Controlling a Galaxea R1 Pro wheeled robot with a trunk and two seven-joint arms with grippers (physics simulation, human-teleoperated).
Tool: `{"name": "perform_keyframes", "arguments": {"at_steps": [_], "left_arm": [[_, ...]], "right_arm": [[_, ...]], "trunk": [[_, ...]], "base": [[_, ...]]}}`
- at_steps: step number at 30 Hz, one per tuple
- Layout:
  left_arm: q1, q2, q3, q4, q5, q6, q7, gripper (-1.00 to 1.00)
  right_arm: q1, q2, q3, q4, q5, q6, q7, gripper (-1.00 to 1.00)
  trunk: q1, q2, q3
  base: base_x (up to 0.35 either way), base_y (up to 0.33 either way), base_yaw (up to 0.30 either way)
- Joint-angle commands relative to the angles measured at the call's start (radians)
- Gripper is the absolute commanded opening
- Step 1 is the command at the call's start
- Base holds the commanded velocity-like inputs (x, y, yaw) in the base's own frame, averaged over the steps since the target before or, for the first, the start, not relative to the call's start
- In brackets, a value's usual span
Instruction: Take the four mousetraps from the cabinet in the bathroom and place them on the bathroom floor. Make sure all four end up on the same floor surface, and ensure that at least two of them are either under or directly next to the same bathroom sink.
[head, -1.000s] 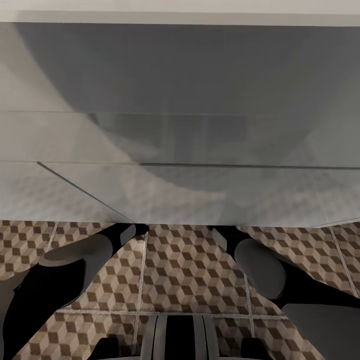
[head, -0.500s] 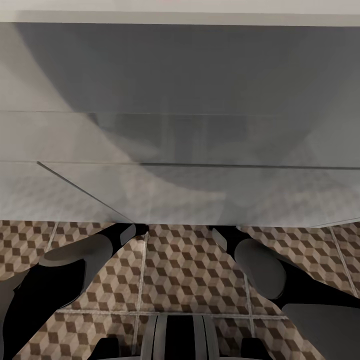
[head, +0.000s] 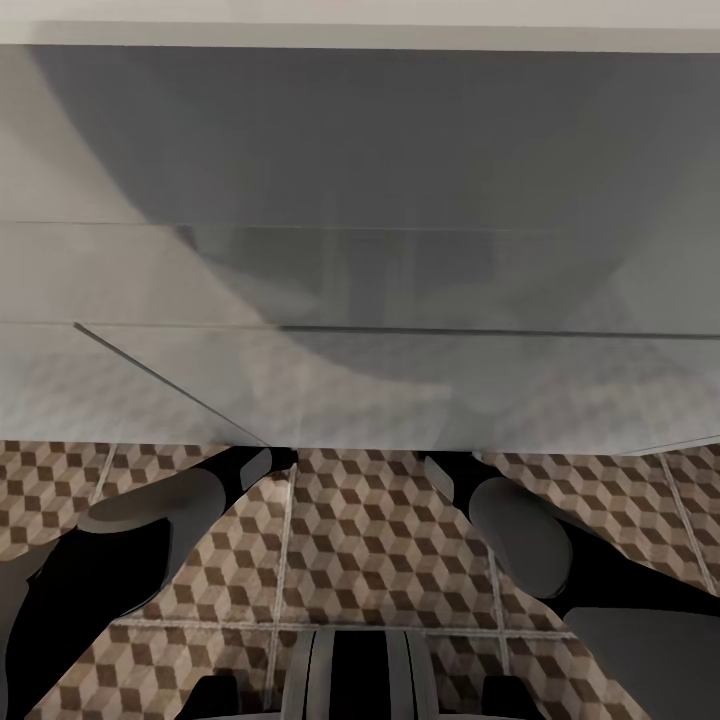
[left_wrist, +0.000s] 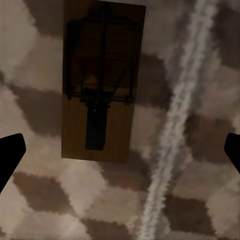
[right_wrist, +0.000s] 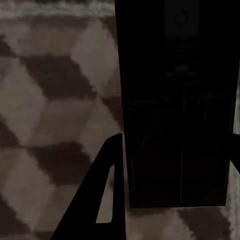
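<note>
- Under the front edge of the wide white sink (head: 360, 250), in the head view, both arms reach forward and inward over the bathroom floor (head: 380, 540); the left arm (head: 150, 520) and right arm (head: 520, 530) pass out of sight beneath the unit, so the tools cannot be judged from up here.
- Left wrist view: the left tool (left_wrist: 120, 150) is spread wide — its dark fingertips (left_wrist: 10, 152) show at opposite edges, gripping nothing. A mousetrap (left_wrist: 100, 80) lies flat on the tile beside a pale grout line (left_wrist: 177, 120), apart from both fingers. No writing is legible on it.
- Right wrist view: the right tool (right_wrist: 172, 165) has a second mousetrap (right_wrist: 177, 105), deep in shadow, between its fingers (right_wrist: 102, 195) — whether they grip it I cannot tell.
</note>
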Motion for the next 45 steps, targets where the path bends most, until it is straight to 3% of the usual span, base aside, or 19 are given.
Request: {"name": "perform_keyframes", "arguments": {"at_steps": [1, 26, 34, 45], "left_arm": [[-0.032, 0.0, -0.008, -0.001, 0.01, 0.002, 0.005, 1.0], [-0.032, 0.0, -0.008, -0.001, 0.01, 0.003, 0.006, 1.0], [-0.032, 0.0, -0.008, -0.001, 0.01, 0.002, 0.006, 1.0], [-0.032, 0.0, -0.008, -0.001, 0.01, 0.002, 0.006, 1.0]], "right_arm": [[-0.041, 0.001, -0.003, -0.002, 0.009, 0.006, 0.0, -1.0], [-0.041, 0.001, -0.003, -0.002, 0.009, 0.046, 0.003, -1.0], [-0.052, 0.001, -0.003, 0.001, 0.008, 0.115, 0.002, -1.0], [-0.061, 0.001, -0.003, 0.003, 0.004, 0.126, -0.003, -1.0]], "trunk": [[0.0, 0.0, 0.0], [0.0, 0.0, 0.0], [0.0, 0.0, 0.0], [0.0, 0.0, 0.0]], "base": [[0.0, 0.0, 0.0], [0.0, 0.0, 0.0], [0.0, 0.0, 0.0], [0.0, 0.0, 0.0]]}}
